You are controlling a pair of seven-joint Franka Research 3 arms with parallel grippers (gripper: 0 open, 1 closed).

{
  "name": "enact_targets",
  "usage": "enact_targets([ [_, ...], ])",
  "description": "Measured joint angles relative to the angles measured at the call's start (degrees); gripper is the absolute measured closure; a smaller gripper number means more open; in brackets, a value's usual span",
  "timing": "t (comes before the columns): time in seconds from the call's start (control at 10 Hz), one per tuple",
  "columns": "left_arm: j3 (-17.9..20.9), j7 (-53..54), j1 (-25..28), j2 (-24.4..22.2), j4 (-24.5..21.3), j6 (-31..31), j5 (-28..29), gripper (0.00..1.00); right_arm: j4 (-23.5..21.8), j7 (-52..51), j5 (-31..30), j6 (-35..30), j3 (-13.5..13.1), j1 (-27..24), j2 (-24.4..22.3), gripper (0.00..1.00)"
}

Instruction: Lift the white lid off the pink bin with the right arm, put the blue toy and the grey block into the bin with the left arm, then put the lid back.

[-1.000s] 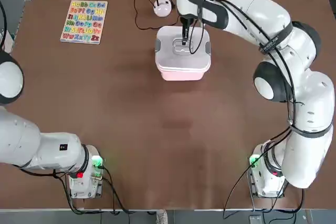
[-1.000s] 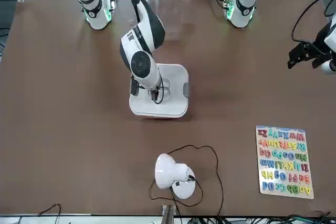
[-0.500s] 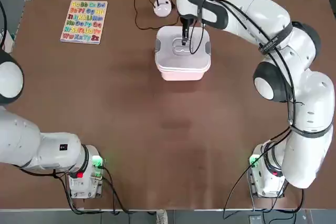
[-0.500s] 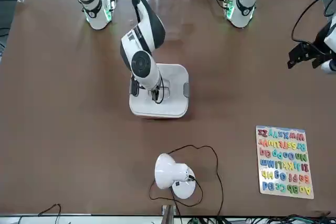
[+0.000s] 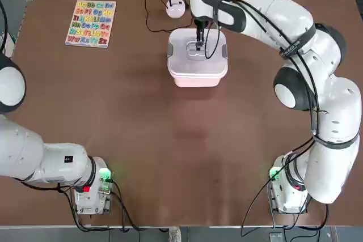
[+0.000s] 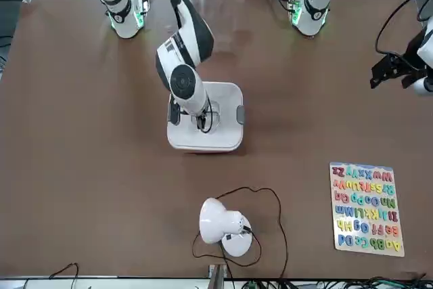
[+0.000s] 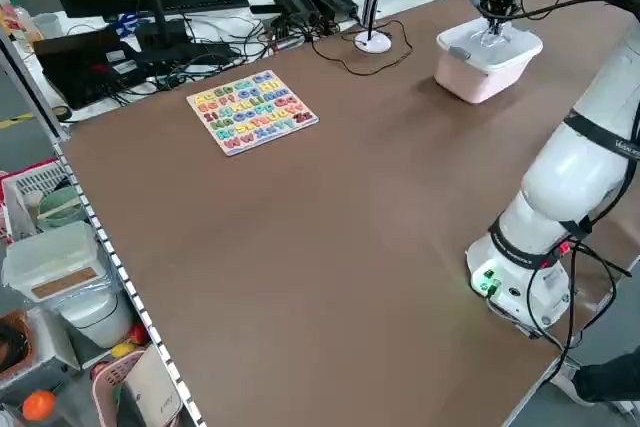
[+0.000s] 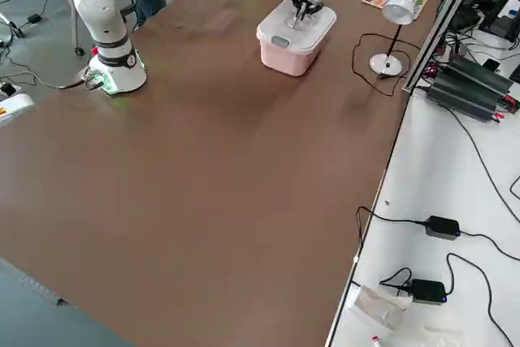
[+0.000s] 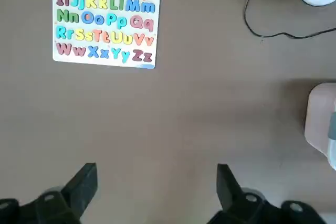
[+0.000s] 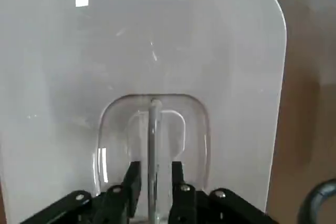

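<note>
Alphabet board (image 5: 91,24) lies flat near the table's far edge, left of the bin; lamp (image 6: 233,228) stands just behind the bin, its cable (image 6: 279,218) looped on the table (image 5: 153,128). Right arm reaches over the bin, partly covering the lid from above. White lid (image 10: 63,77) sits on the pink bin (image 5: 197,80), glossy, grey side clips, recessed handle (image 10: 153,156). Handle bar's long axis runs left-right across the table; clips face left and right. Right gripper (image 10: 156,174) is at the handle, fingers parted either side of the bar, both apart from it. Left gripper (image 9: 157,184) hangs over the table's left side, fingers wide apart, holding nothing.
</note>
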Motion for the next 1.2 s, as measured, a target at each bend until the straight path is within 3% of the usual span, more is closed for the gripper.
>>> enact_targets([
  [0.1, 0.0, -0.03, 0.0, 0.0, 0.0, 0.0, 0.0, 0.0, 0.0, -0.11, 0.0, 0.0, 0.0, 0.0, 0.01, 0.5],
  [0.4, 0.0, -0.11, 0.0, 0.0, 0.0, 0.0, 0.0, 0.0, 0.0, -0.15, 0.0, 0.0, 0.0, 0.0, 0.1, 0.39],
  [0.5, 0.0, -0.12, 0.0, 0.0, 0.0, 0.0, 0.0, 0.0, 0.0, -0.15, 0.0, -0.01, 0.0, 0.0, 0.14, 0.31],
  [0.7, 0.0, -0.14, -0.01, 0.0, 0.0, 0.0, 0.0, 0.0, 0.0, -0.23, 0.0, -0.01, 0.0, 0.0, 0.17, 0.04],
  [1.2, -0.02, -0.66, -0.15, 0.0, 0.0, 0.0, 0.0, 0.0, 0.02, -0.27, -0.08, -1.4, -0.17, -0.01, 0.18, 0.0],
])
